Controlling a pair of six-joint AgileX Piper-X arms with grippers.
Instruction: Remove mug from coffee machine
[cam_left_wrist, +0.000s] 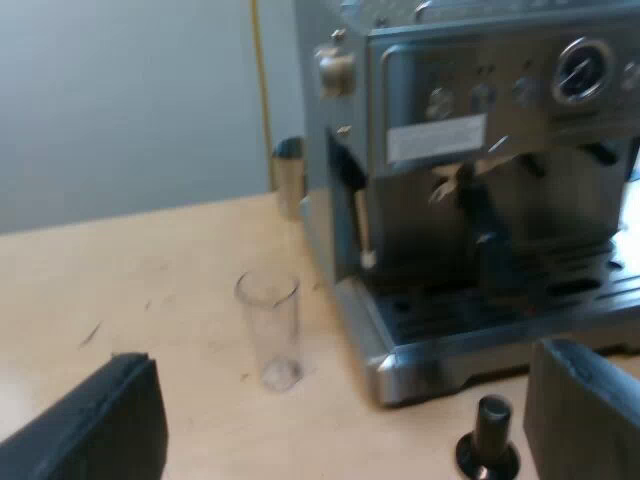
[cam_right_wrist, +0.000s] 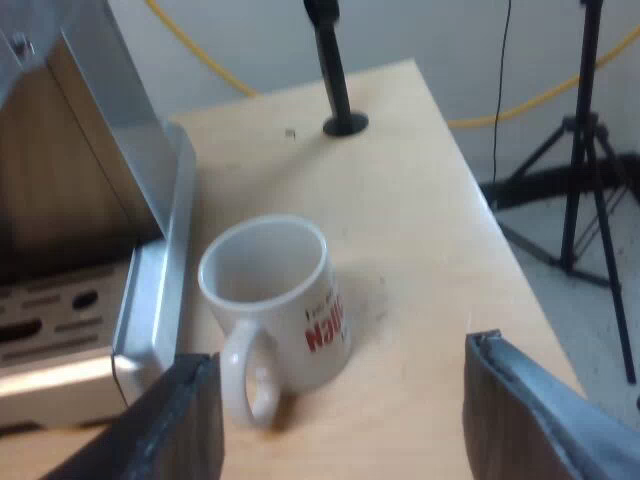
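Note:
A white mug (cam_right_wrist: 280, 310) with red lettering stands upright on the wooden table (cam_right_wrist: 420, 250), beside the corner of the espresso machine (cam_right_wrist: 100, 230) and off its drip tray. My right gripper (cam_right_wrist: 345, 420) hangs open above it, the mug a little beyond its fingers, nothing held. In the left wrist view the espresso machine (cam_left_wrist: 480, 180) shows its front with the drip tray (cam_left_wrist: 500, 310). My left gripper (cam_left_wrist: 350, 420) is open and holds nothing, short of the machine.
A clear measuring glass (cam_left_wrist: 270, 330) stands upright on the table near the machine's corner. A tamper with a black knob (cam_left_wrist: 490, 440) sits before the drip tray. A metal jug (cam_left_wrist: 290, 175) stands beside the machine. A black post (cam_right_wrist: 335, 70) rises from the table; a tripod (cam_right_wrist: 590, 150) stands beyond the table's edge.

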